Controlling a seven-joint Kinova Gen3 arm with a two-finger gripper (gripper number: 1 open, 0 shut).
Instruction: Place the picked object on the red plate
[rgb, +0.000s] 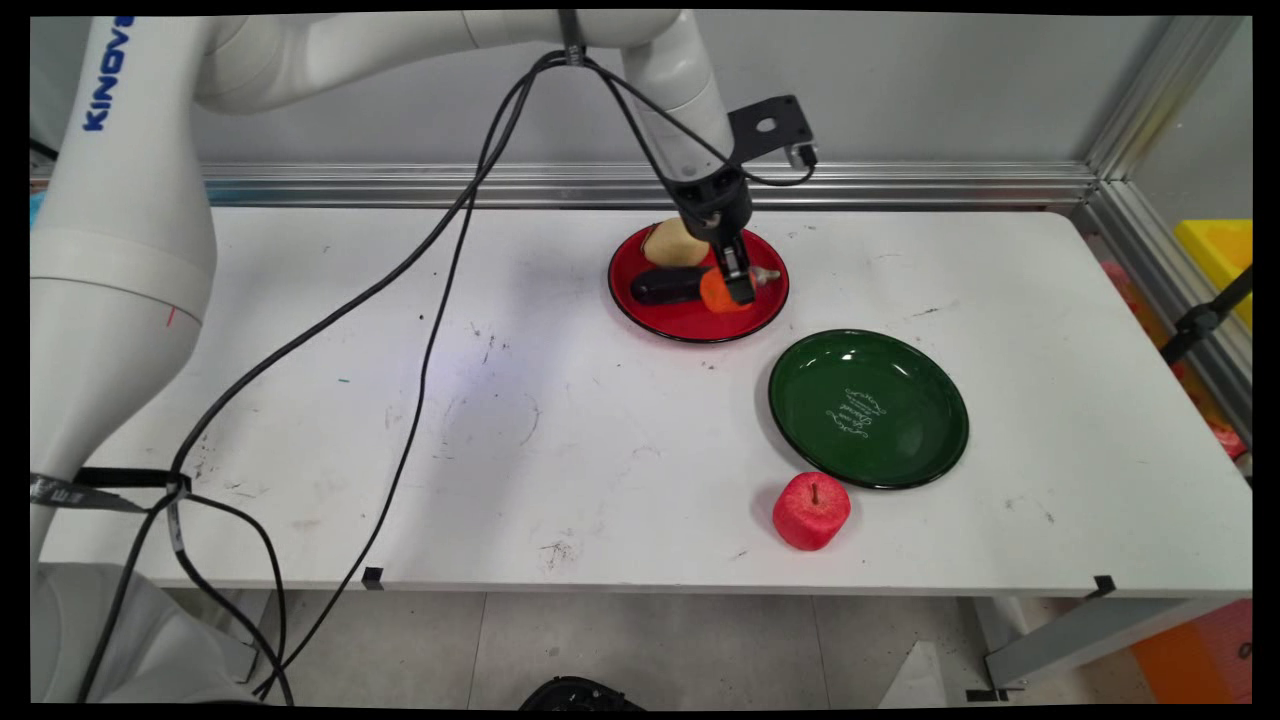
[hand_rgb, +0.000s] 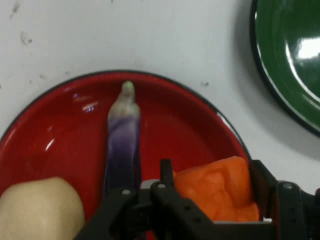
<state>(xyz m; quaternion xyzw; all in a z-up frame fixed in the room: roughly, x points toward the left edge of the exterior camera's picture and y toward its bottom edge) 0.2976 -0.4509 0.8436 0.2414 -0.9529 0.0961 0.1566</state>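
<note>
My gripper (rgb: 738, 288) is down inside the red plate (rgb: 690, 322), its two fingers pressed against either side of a lumpy orange toy food piece (rgb: 714, 293). In the hand view the orange piece (hand_rgb: 215, 187) fills the gap between the fingers of the gripper (hand_rgb: 212, 172), low over the red plate (hand_rgb: 190, 120). A purple eggplant (hand_rgb: 122, 145) lies right beside it with its pale stem pointing away from the hand. A beige potato-like piece (hand_rgb: 37, 210) sits on the plate's other side. In the main view the eggplant (rgb: 662, 286) shows on both sides of the gripper and the beige piece (rgb: 672, 243) lies left of it.
A green plate (rgb: 868, 408) with nothing on it lies near and right of the red plate; its rim (hand_rgb: 280, 75) shows in the hand view. A red apple (rgb: 811, 511) stands by the table's front edge. Black cables hang across the table's left half.
</note>
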